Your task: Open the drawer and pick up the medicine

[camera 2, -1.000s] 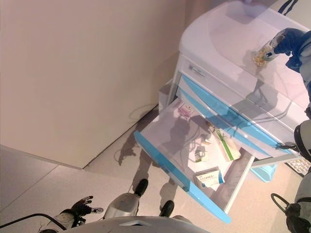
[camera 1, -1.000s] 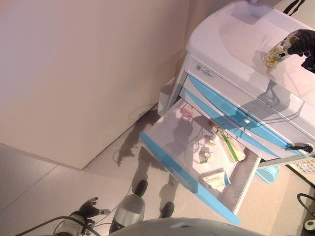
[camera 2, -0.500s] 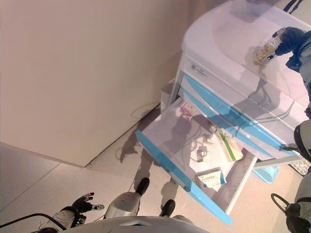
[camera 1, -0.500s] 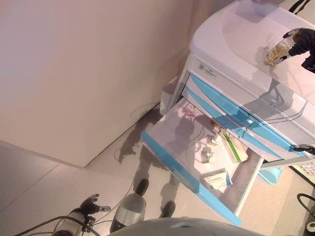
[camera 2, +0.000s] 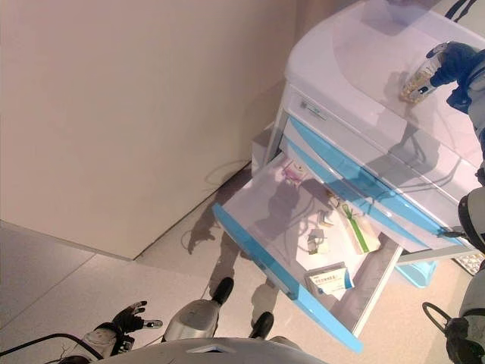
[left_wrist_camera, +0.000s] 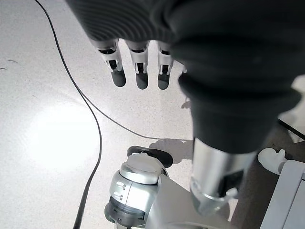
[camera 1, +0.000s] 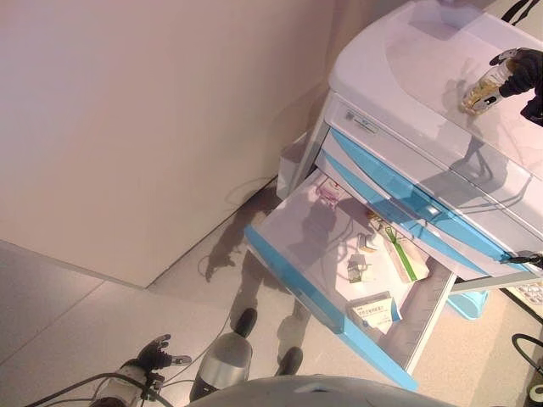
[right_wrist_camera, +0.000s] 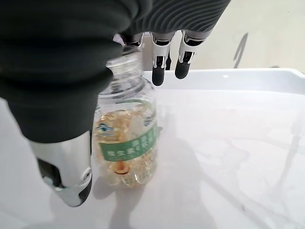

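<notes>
My right hand [camera 1: 519,72] is open around a clear medicine bottle [camera 1: 482,90] of yellow capsules, tilted, at the white top of the cart [camera 1: 407,59]. In the right wrist view the bottle [right_wrist_camera: 126,143] sits between the thumb [right_wrist_camera: 66,162] and the fingers [right_wrist_camera: 159,62], its base at or just above the top; I cannot tell which. The cart's blue-fronted drawer [camera 1: 293,275] stands pulled open below. My left hand [camera 1: 158,351] hangs low by the floor, open and empty; its fingers [left_wrist_camera: 137,71] are straight.
The open drawer holds a pink packet [camera 1: 327,193], a green-and-white box [camera 1: 400,257], a small blister pack [camera 1: 355,270] and a white-and-blue box [camera 1: 372,312]. A beige wall [camera 1: 153,127] stands to the left. A light blue bin [camera 1: 467,302] sits under the cart's right side.
The view has shifted slightly. My right hand raised the bottle a little, then brought it back down towards the cart top. The left hand and drawer are unchanged.
</notes>
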